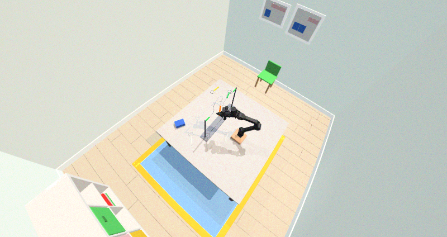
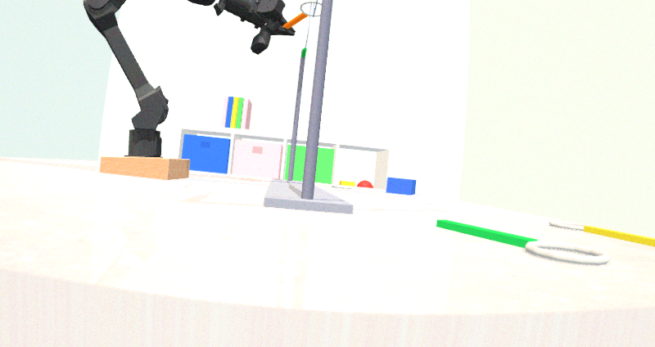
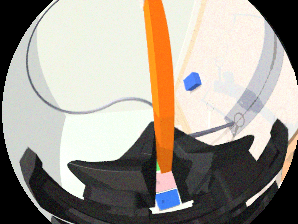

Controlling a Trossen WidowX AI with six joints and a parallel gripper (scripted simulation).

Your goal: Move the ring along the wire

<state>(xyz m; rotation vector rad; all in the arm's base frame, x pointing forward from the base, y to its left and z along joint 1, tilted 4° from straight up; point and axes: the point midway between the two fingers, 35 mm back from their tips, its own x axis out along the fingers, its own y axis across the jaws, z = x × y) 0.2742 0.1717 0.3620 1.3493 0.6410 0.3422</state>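
Note:
My gripper (image 1: 219, 113) (image 2: 289, 30) (image 3: 157, 124) is shut on the orange handle (image 1: 219, 108) (image 2: 295, 20) (image 3: 163, 75), which slants up from the fingers to the pale ring (image 2: 301, 8). The ring is held high, nearly flat, around the thin grey wire (image 3: 75, 113) between the two green parts. Any gap between ring and wire is too small to tell. One green part (image 1: 207, 118) (image 2: 303, 52) is at the near post (image 1: 204, 129) (image 2: 296, 115); the other (image 1: 234, 90) is at the far post (image 1: 233, 98) (image 2: 316, 97). The ring is out of the wrist view.
The posts stand on a grey base (image 1: 204, 138) (image 2: 279, 198). A blue block (image 1: 179, 123) (image 2: 400, 185) (image 3: 192, 81), a green-handled ring (image 2: 485, 232) and a yellow-handled ring (image 2: 618, 236) lie on the table. The arm stands on a wooden block (image 1: 236, 138) (image 2: 137, 167).

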